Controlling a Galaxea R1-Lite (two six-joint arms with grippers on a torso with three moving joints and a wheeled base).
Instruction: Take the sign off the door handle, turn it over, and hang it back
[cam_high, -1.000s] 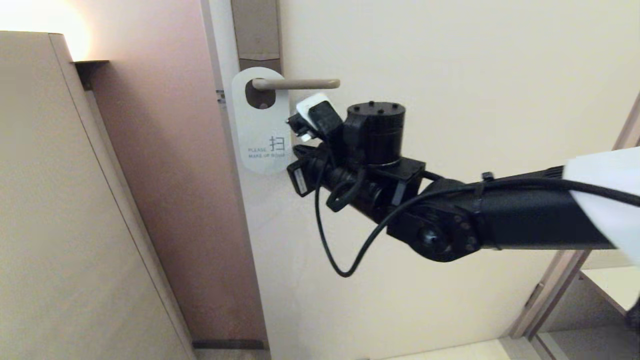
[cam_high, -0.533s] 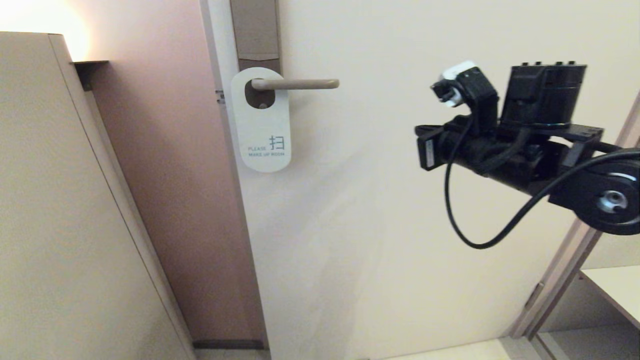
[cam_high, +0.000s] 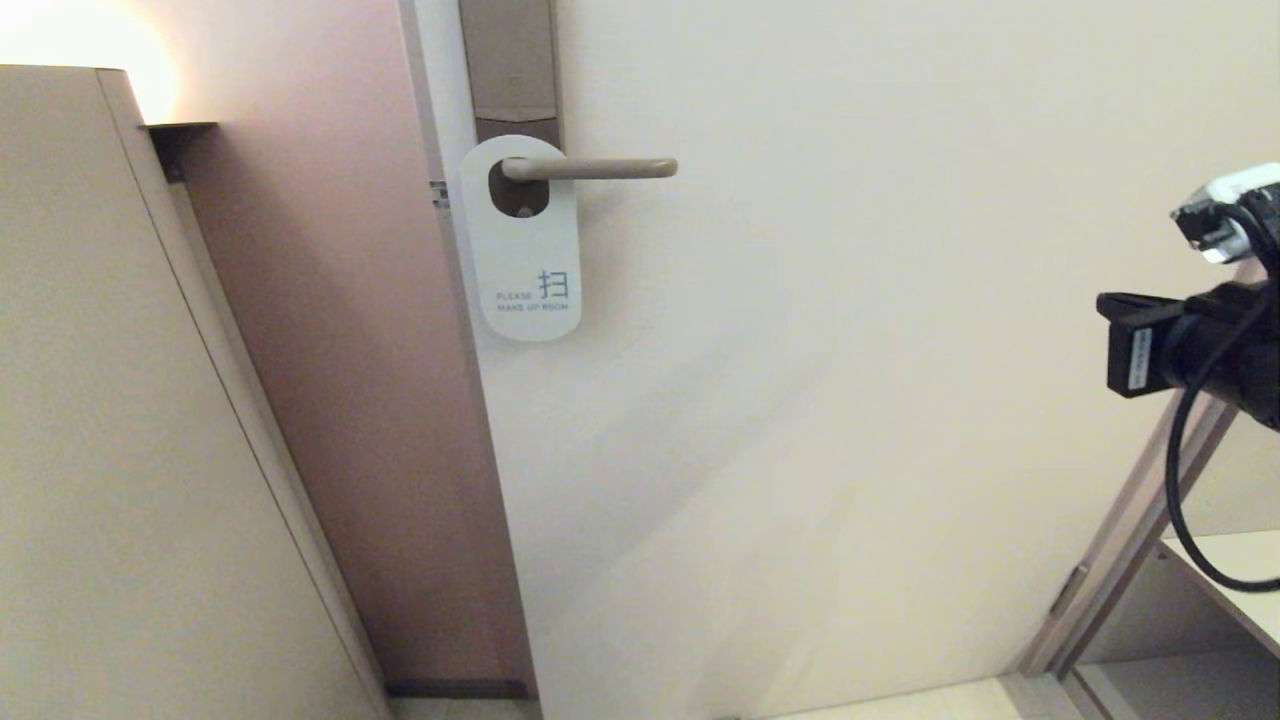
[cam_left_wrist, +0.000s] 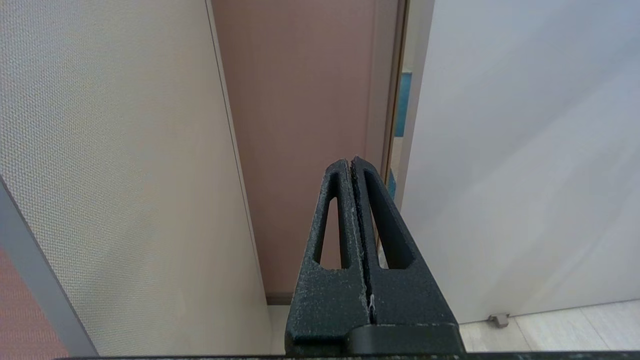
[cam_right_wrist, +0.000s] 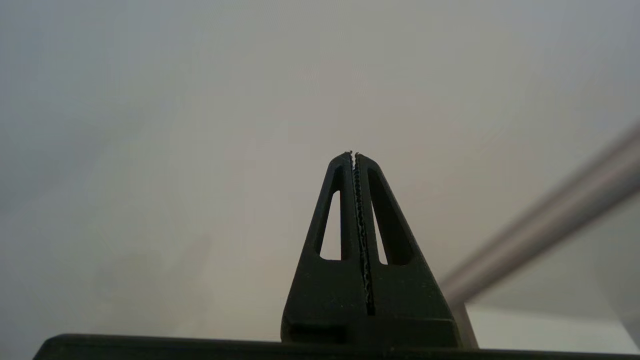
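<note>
The sign (cam_high: 521, 240) hangs on the door handle (cam_high: 590, 168), white face out, so the task looks finished, with the right pincer (cam_right_wrist: 354, 154) clenched empty far right and the left pincer (cam_left_wrist: 351, 161) clenched, parked.

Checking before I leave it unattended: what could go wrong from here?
The sign hangs by its oval hole on the door handle, loosely it seems; a door swing might slide it off the lever's free end. The right gripper, shut and empty, sits at the frame's right edge, far away, so any fix means a fresh reach.
</note>
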